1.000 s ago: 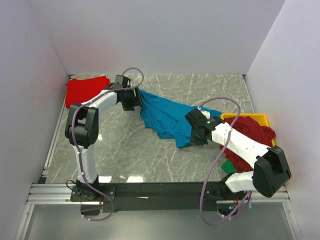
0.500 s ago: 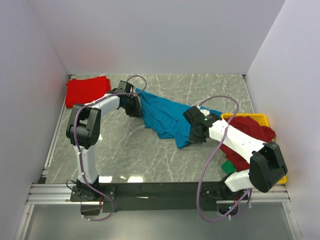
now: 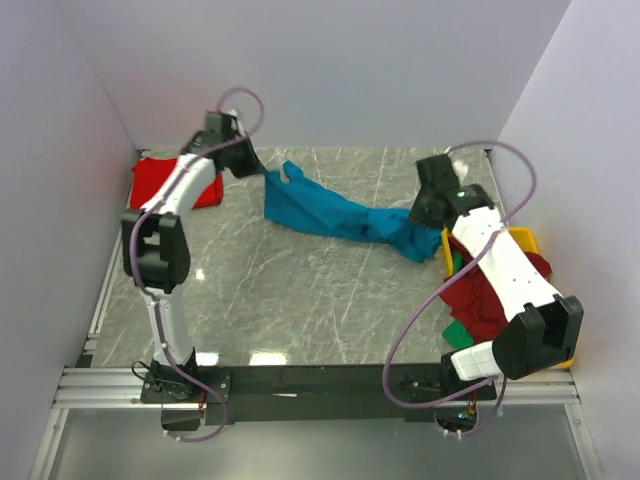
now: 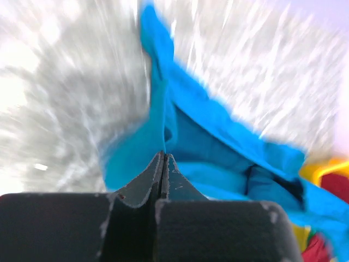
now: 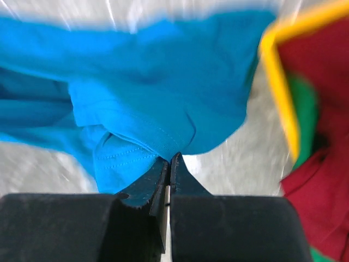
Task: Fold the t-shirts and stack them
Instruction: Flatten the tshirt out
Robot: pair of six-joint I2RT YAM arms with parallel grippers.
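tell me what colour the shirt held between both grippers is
The t-shirt is teal-blue, shown best in the right wrist view.

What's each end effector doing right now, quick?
The left end effector is closed on the teal-blue cotton t-shirt.
The right end effector is closed on the same t-shirt.

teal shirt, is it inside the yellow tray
No, the teal shirt hangs stretched out over the table, with only its end near the rim of the yellow tray.
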